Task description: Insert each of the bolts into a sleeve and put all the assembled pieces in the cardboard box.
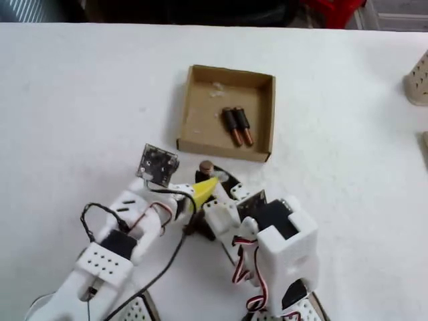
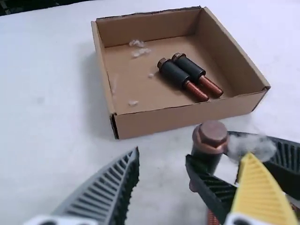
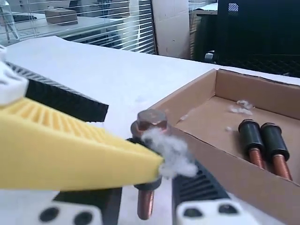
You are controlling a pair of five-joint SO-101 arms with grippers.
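Two assembled pieces lie in the cardboard box. My right gripper is clamped on a third sleeved bolt — upright, just outside the box wall at 6 o'clock. My left gripper is spread apart around it. Remaining, by my estimate — boxing this piece.

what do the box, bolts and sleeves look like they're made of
Cardboard box: brown cardboard, matte, rough cut edges. Bolts: copper-coloured metal, glossy on threads and heads; possibly plated steel. Sleeves: matte black, smooth, likely rubber or plastic.
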